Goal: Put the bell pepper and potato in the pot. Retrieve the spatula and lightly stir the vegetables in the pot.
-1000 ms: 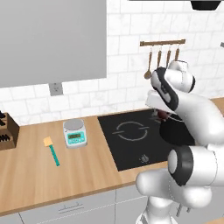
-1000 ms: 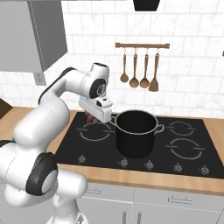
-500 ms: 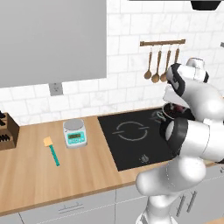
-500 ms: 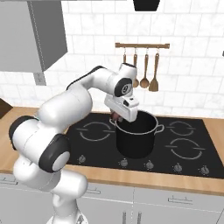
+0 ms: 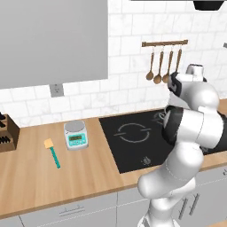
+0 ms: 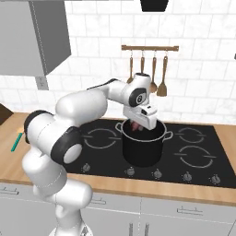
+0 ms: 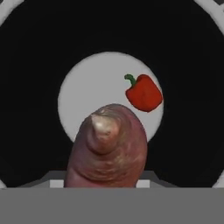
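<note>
One bell pepper (image 7: 144,93) lies on the pale floor of the pot (image 6: 143,147), at about two o'clock in the hand view. Held in the gripper (image 6: 137,125) just above the pot's mouth, the purplish-brown potato (image 7: 108,148) fills the near foreground. Well apart on the wooden counter (image 5: 40,181), the spatula (image 5: 52,152) lies beside a kitchen scale (image 5: 76,135).

No text can be read anywhere (the kitchen scale (image 5: 76,135) display is too blurred)
</note>
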